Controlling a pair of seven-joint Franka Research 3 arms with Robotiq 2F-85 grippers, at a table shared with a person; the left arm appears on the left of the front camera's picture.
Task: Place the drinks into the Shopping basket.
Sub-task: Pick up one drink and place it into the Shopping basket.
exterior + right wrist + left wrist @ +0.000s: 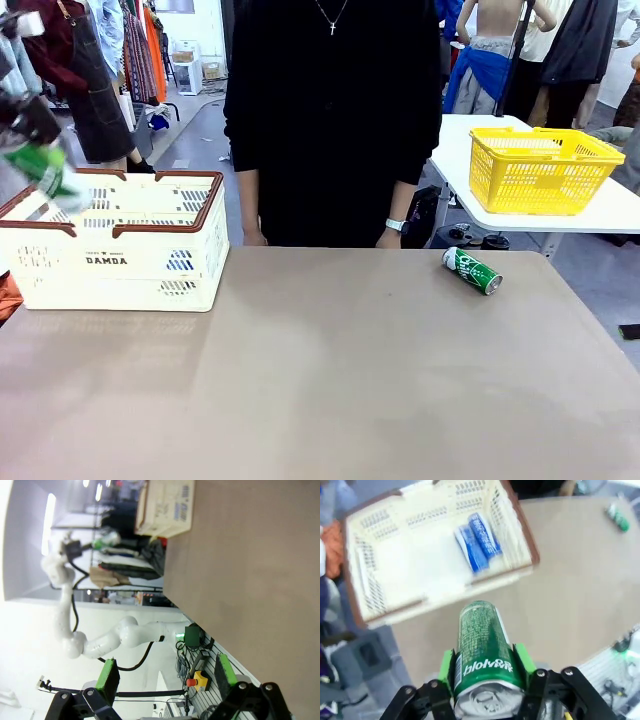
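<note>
While the left claw [485,666] is clamped on a green cylindrical drink can [481,640] with white lettering and a silver end, that can hangs in the air just outside the cream-white perforated plastic shopping basket [410,565] with a reddish-brown rim, seemingly by its left corner; the front view is blurred there. Two blue drink cans [477,542] lie touching inside the basket. Another green can [471,270] lies on the brown worktop [330,370], well to the basket's right. The right claw [165,672] gapes wide, holding nothing.
</note>
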